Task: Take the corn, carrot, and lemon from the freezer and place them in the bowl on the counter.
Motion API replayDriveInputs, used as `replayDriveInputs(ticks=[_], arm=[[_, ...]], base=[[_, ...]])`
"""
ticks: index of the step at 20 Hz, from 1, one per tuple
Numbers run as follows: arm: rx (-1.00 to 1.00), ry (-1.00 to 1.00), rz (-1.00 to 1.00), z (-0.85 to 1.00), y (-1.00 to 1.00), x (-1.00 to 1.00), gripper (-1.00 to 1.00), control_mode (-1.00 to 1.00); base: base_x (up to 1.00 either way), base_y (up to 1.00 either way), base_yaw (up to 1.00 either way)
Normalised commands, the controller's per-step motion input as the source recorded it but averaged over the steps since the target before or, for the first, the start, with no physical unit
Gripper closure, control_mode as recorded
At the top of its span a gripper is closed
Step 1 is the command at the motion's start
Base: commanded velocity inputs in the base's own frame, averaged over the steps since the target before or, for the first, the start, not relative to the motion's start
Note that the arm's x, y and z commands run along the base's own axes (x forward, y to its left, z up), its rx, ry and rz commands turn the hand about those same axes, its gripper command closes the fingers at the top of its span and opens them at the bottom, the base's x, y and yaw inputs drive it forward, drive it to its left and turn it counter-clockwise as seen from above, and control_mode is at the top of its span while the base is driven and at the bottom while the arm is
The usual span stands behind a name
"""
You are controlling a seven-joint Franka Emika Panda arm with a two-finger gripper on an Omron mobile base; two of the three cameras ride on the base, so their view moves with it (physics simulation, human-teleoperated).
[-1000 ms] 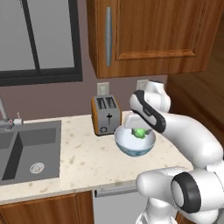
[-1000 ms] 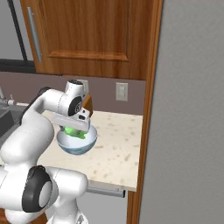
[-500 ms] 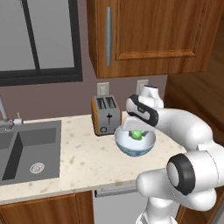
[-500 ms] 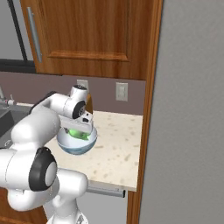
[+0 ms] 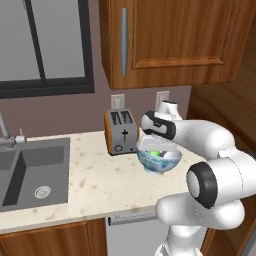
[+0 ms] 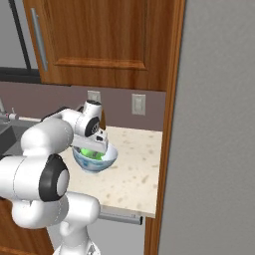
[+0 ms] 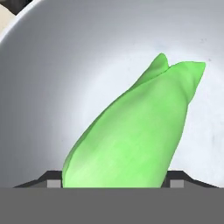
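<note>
Corn (image 7: 131,135) lies inside the bowl (image 7: 52,78), a smooth bright green lump with a long axis running from the lower left of the hand view to the upper right, its pointed husk tips toward the upper right. From the left base view the corn (image 5: 156,153) shows as a small green patch in the bowl (image 5: 159,162); from the right base view it (image 6: 91,153) sits low inside the bowl (image 6: 95,158).

Pincer (image 7: 114,183) hangs just above the corn, its two dark fingers (image 7: 51,180) standing apart on either side of the lump's lower end; whether they touch it cannot be told. In the left base view the pincer (image 5: 155,146) is at the bowl's rim; in the right base view the pincer (image 6: 92,145) dips into it.

Bowl: round, plain glossy white inside, faint blue pattern outside. It stands on the kitchen counter (image 5: 95,182), a beige speckled stone slab. Just beside it to the left stands a toaster (image 5: 121,131), boxy, metal-faced with brown sides. A grey sink (image 5: 30,170) is well apart at the left. Wooden cabinet (image 5: 165,40) with a grey bar handle hangs above.
</note>
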Motion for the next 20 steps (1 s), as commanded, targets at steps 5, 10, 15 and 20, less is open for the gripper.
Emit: replayDriveInputs(ticks=[5,10,15,20], arm=[[0.00,0.00,0.00,-0.12,0.00,0.01,1.00,-1.00],[0.00,0.00,0.00,-0.01,0.00,0.00,-1.00,-1.00],[0.00,0.00,0.00,0.00,0.00,0.00,-1.00,-1.00],[0.00,-0.10,0.00,0.00,0.00,-0.05,-1.00,-1.00]], base=[[0.00,0.00,0.00],[0.00,0.00,0.00],[0.00,0.00,0.00],[0.00,0.00,0.00]])
